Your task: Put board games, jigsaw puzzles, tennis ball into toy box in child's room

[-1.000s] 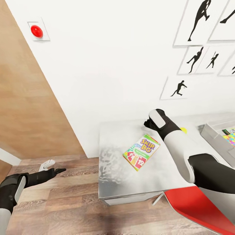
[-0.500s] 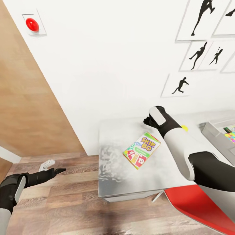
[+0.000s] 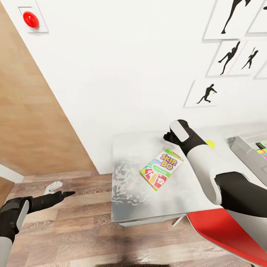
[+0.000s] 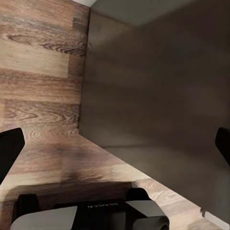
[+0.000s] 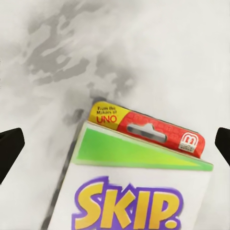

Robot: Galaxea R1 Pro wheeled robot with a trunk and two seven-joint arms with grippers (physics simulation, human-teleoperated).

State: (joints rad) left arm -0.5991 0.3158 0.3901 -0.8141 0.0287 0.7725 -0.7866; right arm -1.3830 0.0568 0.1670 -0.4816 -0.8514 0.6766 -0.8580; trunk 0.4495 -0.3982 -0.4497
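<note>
1. The green-red-white SKIP-BO card box [image 3: 161,168] lies flat on the long pale grey-white desk top [image 3: 129,155].
2. The right gripper [image 5: 115,143] hovers above it, fingers spread, grasping nothing.
3. The left gripper [image 4: 115,143] hangs over the wood-plank floor [image 3: 74,230], fingers released.

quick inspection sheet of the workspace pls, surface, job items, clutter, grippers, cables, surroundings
Surface: pale table, mottled grey marks on its top, standing against the white wall.
Job's things: SKIP-BO box lying flat on the table; tennis ball partly hidden behind the right arm; toy box at the table's right end with a coloured jigsaw puzzle in it.
Clutter: nothing seen on the table.
Grippers: right gripper open above the SKIP-BO box, fingers wide apart; left gripper open over the wood floor, holding nothing.
Cables: nothing seen.
Surroundings: red button on the wall, silhouette pictures, red chair, small white object on the floor.
</note>
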